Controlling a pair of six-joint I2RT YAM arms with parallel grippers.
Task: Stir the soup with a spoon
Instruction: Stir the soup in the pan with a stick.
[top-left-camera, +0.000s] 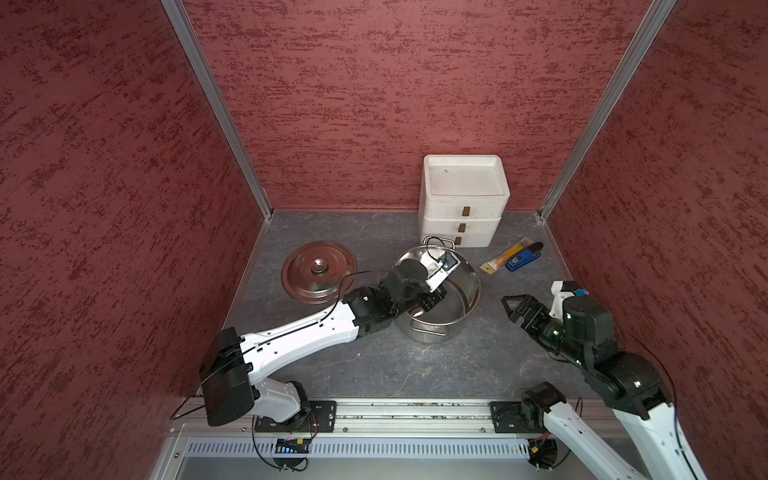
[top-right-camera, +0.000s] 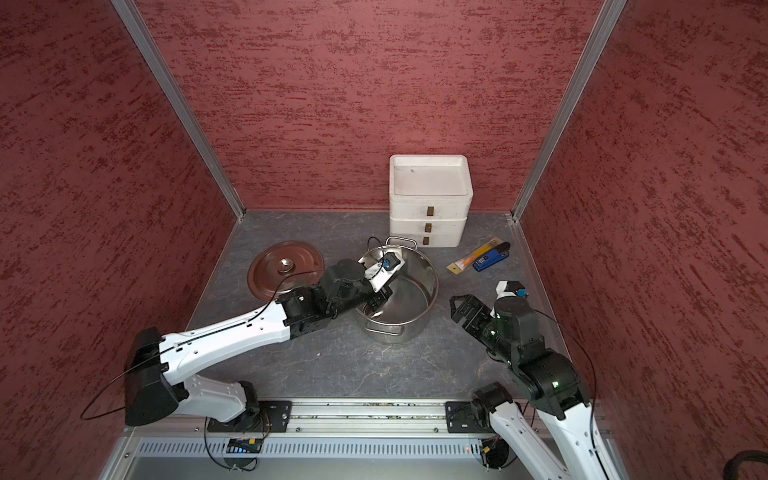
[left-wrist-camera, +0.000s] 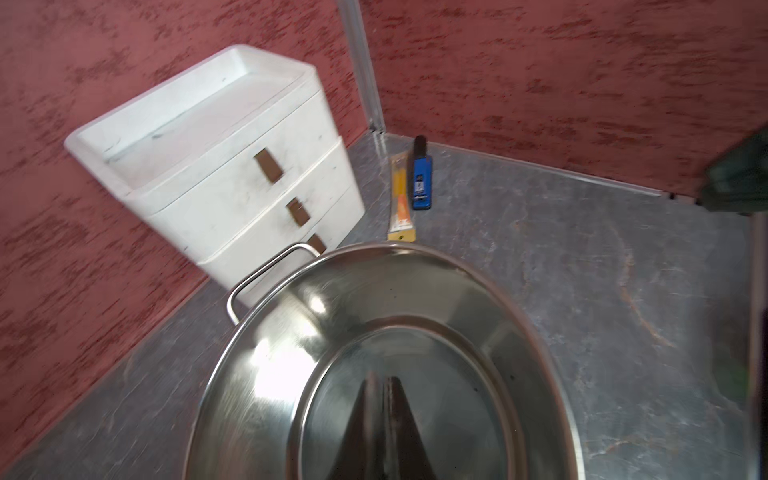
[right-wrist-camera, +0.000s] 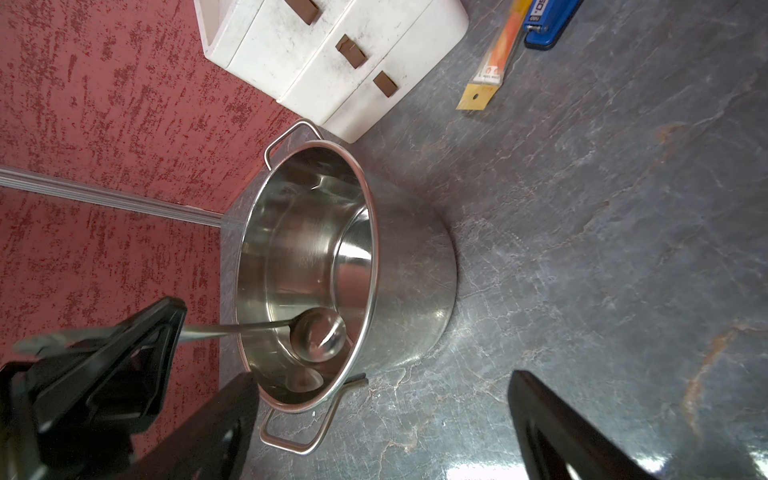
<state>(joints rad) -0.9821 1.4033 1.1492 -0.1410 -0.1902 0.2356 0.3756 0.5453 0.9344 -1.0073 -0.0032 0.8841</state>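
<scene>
Only right wrist shows spoon (right-wrist-camera: 316, 334): left pincer (right-wrist-camera: 166, 328) grips it inside pot (right-wrist-camera: 411, 270).

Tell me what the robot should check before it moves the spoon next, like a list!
1. The lid is off the pot: ok, it lies flat on the table beside it.
2. The pot stands upright: ok.
3. Grip on the spoon: ok, the left end effector is shut on its handle.
4. The spoon's round end is inside the pot: ok, low near the wall.
5. The right end effector is out of the way: ok, open and apart from the pot.
6. Something to stir: cannot tell, only shiny metal shows inside.
</scene>
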